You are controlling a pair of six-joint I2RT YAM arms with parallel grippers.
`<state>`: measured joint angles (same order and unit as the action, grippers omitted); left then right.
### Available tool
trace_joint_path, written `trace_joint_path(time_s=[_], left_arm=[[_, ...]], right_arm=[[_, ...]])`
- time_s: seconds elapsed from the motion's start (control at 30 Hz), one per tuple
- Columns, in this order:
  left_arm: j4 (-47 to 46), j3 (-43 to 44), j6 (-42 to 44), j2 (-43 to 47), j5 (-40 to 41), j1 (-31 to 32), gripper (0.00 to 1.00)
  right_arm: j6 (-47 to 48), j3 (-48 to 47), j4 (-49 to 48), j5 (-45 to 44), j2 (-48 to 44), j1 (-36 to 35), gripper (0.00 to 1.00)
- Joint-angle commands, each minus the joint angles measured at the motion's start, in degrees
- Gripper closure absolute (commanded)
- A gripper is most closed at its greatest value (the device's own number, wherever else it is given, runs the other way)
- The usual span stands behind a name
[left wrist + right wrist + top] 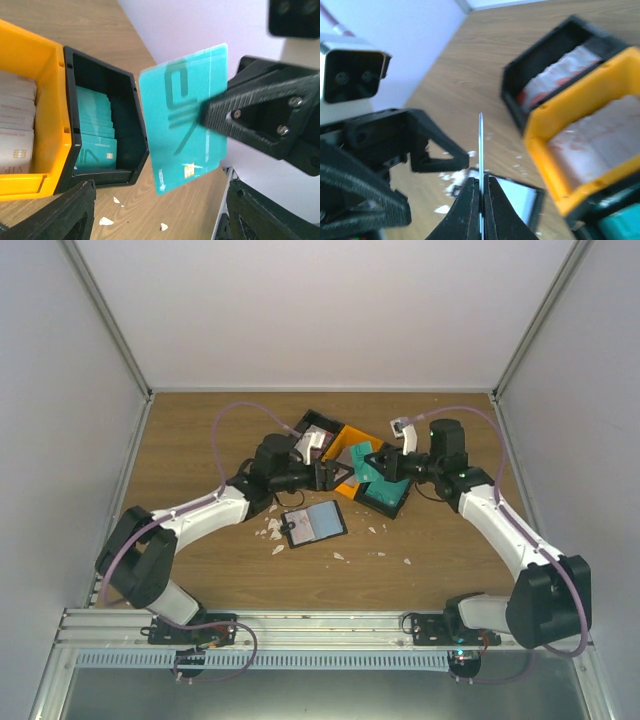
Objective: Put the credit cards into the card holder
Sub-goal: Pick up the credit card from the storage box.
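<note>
Right hand: fingers pinched shut on the side edge of a thin teal plastic credit card, held upright in the air above the brown wooden bench. From the right wrist, card seen edge-on as a thin line. From the left wrist, seen broadside, with darker teal stripes and a small chip on its face.

Left hand: open, fingers spread wide to either side of the same card, one fingertip just beside it, contact not clear. Both hands meeting over the near side of the orange plastic tray.

In that tray: whitish-grey cards. Against one side of it: a black plastic tray with a stack of more teal cards. Against the other side: a second black tray with red-and-white cards.

Small flat black card holder: lying open on the bench, nearer the arm bases than the orange tray, bluish-grey inside facing up. Small white scraps: scattered on the bench, also on the near side of the orange tray.
</note>
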<state>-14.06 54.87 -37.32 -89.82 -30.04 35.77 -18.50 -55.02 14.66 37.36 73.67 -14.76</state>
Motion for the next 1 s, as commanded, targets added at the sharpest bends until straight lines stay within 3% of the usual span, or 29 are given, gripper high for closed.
trace_joint_path(time_s=[0.0,0.23,0.43,0.53,0.73,0.97], left_arm=[[-4.52,-4.25,-0.91,6.08,-0.63,-2.57,0.27],[-4.88,-7.36,-2.26,9.57,-4.76,-4.73,0.26],[-10.03,-6.92,-4.56,8.18,-12.82,-4.74,0.29],[-13.16,-6.75,-6.28,7.07,-16.02,-4.74,0.36],[-15.86,-6.79,-7.65,6.04,-17.43,-4.74,0.61],[-21.95,-6.44,-11.03,4.15,-21.62,-4.74,0.67]], right_arm=[[-11.66,4.65,-17.92,19.21,-0.11,0.44,1.00],[-21.15,9.40,-34.07,26.86,1.87,-0.08,1.00],[-23.30,9.79,-37.86,28.67,3.27,-0.78,0.99],[-24.65,10.52,-40.00,28.93,3.71,-1.02,1.00],[-27.32,11.56,-43.86,30.23,3.86,-1.16,1.00],[-28.50,11.93,-45.29,32.15,4.07,-1.17,1.00]])
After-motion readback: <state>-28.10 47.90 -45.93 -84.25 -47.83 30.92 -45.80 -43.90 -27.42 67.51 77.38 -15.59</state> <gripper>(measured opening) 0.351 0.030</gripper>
